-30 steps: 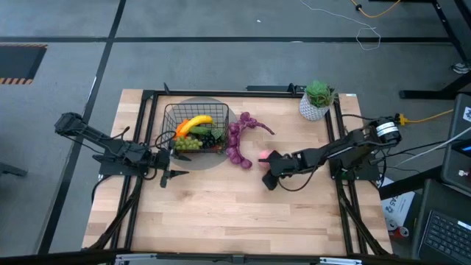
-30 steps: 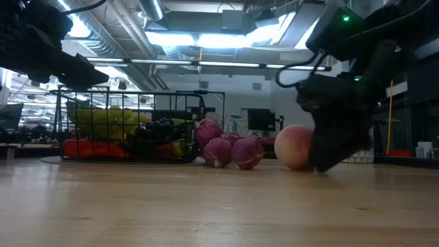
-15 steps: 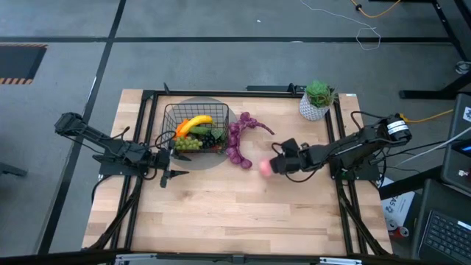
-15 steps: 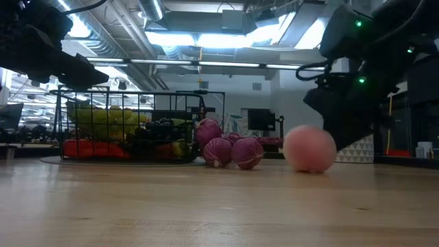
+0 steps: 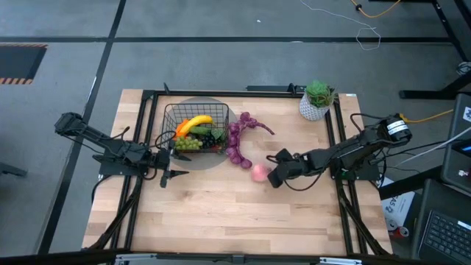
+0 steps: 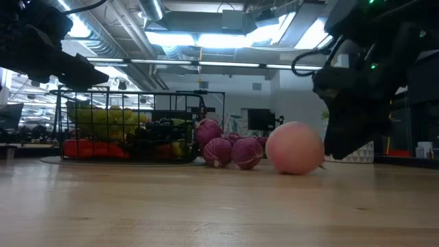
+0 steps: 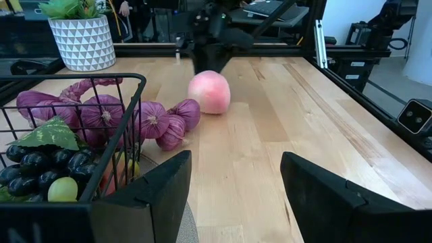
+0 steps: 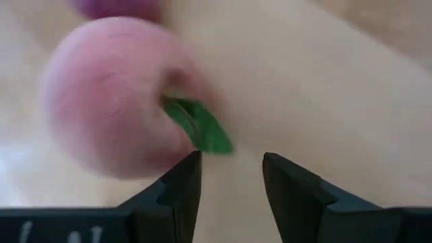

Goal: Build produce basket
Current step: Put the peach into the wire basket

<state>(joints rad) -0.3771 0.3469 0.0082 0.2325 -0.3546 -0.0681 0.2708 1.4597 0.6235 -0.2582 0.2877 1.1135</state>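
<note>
Rolling free: peach [image 5: 259,172] (earlier beside right end effector [image 5: 277,174]).

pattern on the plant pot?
White with a grey triangle pattern on the pot; clearest in the left wrist view.

From my station I saw a grey floor [image 5: 221,66] crossed by dark seams around the light wooden desk [image 5: 221,213]. Loose cables [image 5: 368,33] lay on it, and a hazard-striped patch [image 5: 18,62] sat far left. Beyond the desk, bright ceiling lights [image 6: 199,38] and exposed ducts [image 6: 116,27] ran overhead.
</note>
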